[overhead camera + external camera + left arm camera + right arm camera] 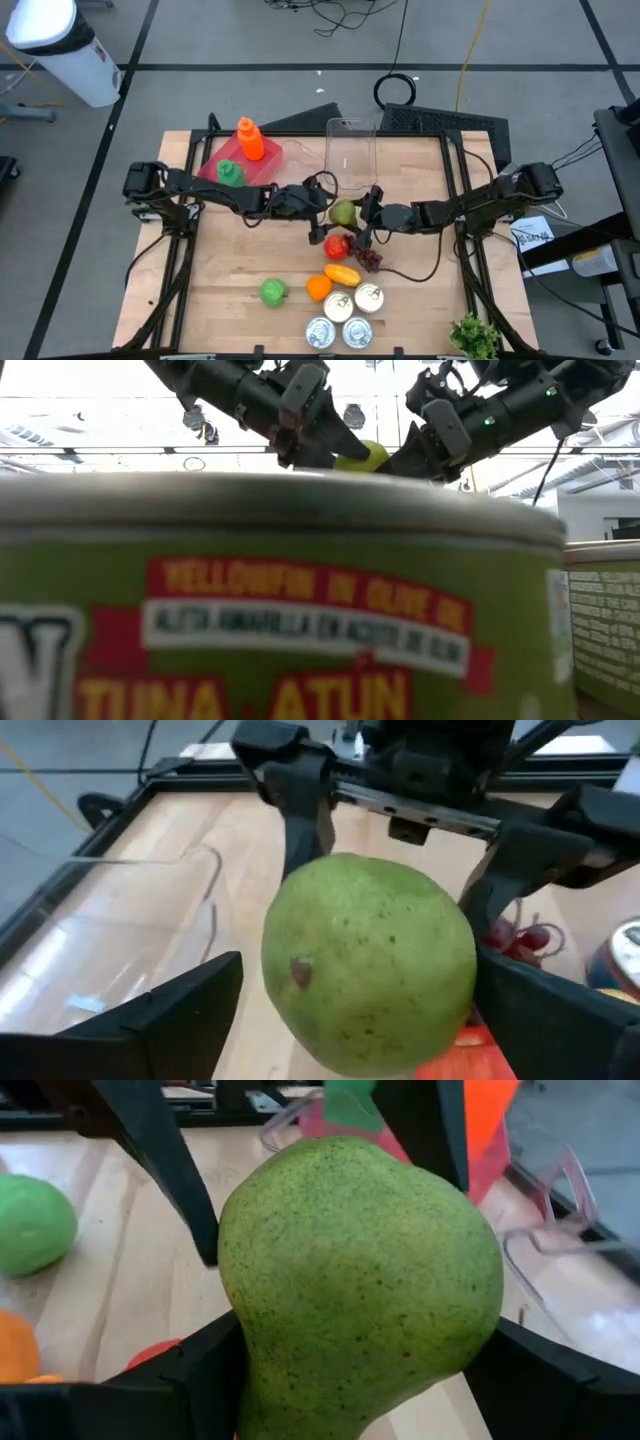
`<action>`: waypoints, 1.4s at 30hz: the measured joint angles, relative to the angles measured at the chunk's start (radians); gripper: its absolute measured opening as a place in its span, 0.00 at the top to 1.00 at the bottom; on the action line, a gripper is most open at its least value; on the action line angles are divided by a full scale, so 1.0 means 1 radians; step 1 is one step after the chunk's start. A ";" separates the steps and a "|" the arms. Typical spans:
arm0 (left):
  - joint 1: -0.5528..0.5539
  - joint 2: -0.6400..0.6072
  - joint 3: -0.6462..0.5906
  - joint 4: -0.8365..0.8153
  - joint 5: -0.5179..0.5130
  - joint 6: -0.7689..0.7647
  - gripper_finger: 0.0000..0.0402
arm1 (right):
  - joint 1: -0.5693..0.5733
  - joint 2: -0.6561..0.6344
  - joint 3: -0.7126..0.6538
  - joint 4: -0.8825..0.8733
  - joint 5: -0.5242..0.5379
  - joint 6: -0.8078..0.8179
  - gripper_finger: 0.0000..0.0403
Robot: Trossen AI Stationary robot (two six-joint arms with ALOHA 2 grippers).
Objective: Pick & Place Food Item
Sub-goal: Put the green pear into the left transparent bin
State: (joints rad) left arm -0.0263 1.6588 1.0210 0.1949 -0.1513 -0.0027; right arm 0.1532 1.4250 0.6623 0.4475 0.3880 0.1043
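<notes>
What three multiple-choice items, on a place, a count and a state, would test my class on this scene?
1. Where is the pear? A in the clear box; B raised above the table's middle; C beside the cans.
2. How many cans are there? A two; B four; C six.
3. The right arm's fingers are: A shut on the pear; B open and empty; C holding a bottle.
Answers: B, the low view shows it lifted; B, four round lids show; A, both fingers press the pear's sides.
</notes>
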 joint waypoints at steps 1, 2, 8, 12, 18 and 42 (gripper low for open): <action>-0.001 0.008 0.000 0.016 0.002 0.001 0.01 | 0.008 0.000 -0.001 0.008 -0.001 -0.019 0.26; 0.000 0.011 0.000 0.023 0.009 0.000 0.01 | 0.013 0.000 -0.001 0.017 -0.006 -0.041 0.26; 0.017 0.011 0.000 0.045 0.242 -0.003 0.00 | 0.034 0.001 -0.001 0.058 -0.032 -0.083 0.26; 0.015 0.011 0.000 0.066 0.266 -0.038 0.00 | 0.034 -0.001 -0.001 0.082 -0.076 -0.085 0.26; 0.010 0.016 0.000 0.064 0.255 -0.068 0.06 | 0.033 0.000 -0.003 0.102 -0.082 -0.101 0.27; 0.077 -0.070 -0.142 0.469 0.250 -0.179 0.15 | 0.032 -0.394 0.002 -0.422 -0.069 -0.025 0.23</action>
State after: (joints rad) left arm 0.0507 1.5885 0.8786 0.6644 0.0983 -0.1818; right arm 0.1848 1.0308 0.6647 0.0258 0.3187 0.0793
